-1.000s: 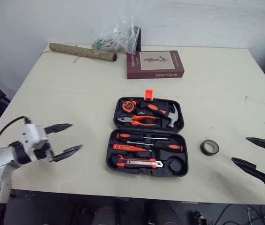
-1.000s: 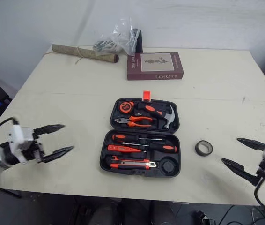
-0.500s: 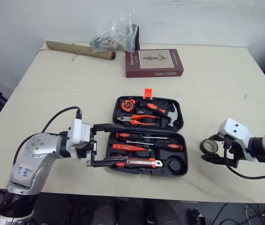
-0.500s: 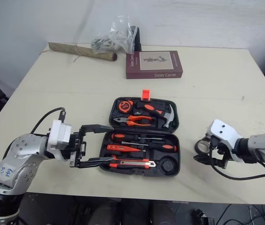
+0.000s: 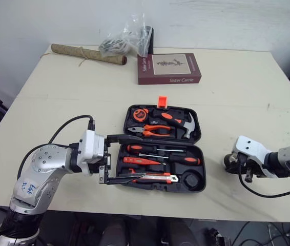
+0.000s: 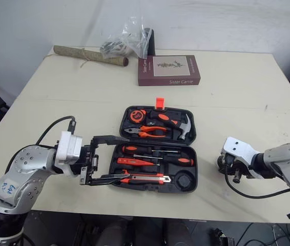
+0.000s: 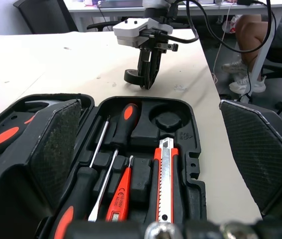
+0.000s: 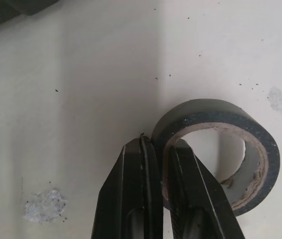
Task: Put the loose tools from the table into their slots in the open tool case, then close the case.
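Across the table, both arms had been brought in from the left and right sides within the last second. The left gripper had been carried to the tool case and was held wide open astride the left end of its lower half, with nothing gripped. The right gripper had been pinched shut on the wall of the tape roll, one finger inside the ring and one outside, the roll resting on the table just right of the case. The last loose tool was thus judged secured for lifting. One case, one book, one tied paper roll, one plastic bag and one tape roll were counted. Inside the case, one round recess was left unfilled.
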`<state>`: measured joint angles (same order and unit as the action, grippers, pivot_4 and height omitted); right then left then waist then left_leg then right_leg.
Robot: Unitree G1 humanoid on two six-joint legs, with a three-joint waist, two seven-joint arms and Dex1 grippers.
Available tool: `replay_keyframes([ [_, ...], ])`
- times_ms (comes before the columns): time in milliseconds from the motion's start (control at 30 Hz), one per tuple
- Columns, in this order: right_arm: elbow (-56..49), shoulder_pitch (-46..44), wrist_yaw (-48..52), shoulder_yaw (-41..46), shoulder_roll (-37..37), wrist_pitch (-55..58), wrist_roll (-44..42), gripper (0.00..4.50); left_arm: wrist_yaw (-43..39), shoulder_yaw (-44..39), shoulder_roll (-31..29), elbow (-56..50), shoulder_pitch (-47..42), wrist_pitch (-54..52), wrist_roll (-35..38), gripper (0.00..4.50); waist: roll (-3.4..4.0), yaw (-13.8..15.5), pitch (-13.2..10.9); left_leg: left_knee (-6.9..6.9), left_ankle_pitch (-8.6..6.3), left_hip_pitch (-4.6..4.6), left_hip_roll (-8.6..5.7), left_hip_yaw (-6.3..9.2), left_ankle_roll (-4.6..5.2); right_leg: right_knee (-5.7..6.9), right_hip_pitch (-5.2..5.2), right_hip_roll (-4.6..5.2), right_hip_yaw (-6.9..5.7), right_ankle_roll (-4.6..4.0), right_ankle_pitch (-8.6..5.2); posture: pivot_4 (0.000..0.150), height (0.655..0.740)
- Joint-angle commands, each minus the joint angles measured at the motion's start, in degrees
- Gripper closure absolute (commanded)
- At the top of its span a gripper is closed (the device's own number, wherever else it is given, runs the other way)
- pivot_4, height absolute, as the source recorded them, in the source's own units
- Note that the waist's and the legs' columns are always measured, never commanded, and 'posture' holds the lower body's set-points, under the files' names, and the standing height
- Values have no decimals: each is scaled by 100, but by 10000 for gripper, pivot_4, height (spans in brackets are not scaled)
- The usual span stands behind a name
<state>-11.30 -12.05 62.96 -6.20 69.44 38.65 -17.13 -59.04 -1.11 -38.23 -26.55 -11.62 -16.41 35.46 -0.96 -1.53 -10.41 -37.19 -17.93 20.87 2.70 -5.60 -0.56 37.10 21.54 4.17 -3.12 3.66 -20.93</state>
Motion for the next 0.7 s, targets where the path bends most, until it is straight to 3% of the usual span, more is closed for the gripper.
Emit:
replay_keyframes([
  [33,-325,-100,549,194,281,-359,-65,44860,-4,-93,1,-179,41,98,21,0,1,3,-1,0,0,0,0,1,0,0,0,0,-1,0,0,1500,7400],
  [200,-1368,-1050,1255,178,171,645,-1214,44860,-223,-80,-50,25,41,273,-62,0,13,-33,-8,-1,0,3,4,2,-1,4,4,-4,-1,0,0,1500,7400],
  [333,-1907,-1640,1382,-476,-267,1064,-1509,44860,-335,6,0,143,-12,391,-140,0,12,8,-8,-2,2,11,6,22,-4,-1,3,-5,-19,0,0,1500,7400],
  [700,-1725,-1941,1458,-2063,-381,906,-209,44860,-229,91,31,-88,248,383,-184,0,12,-3,-8,-45,-16,34,-9,29,27,-3,-3,21,-33,7,4,1500,7400],
])
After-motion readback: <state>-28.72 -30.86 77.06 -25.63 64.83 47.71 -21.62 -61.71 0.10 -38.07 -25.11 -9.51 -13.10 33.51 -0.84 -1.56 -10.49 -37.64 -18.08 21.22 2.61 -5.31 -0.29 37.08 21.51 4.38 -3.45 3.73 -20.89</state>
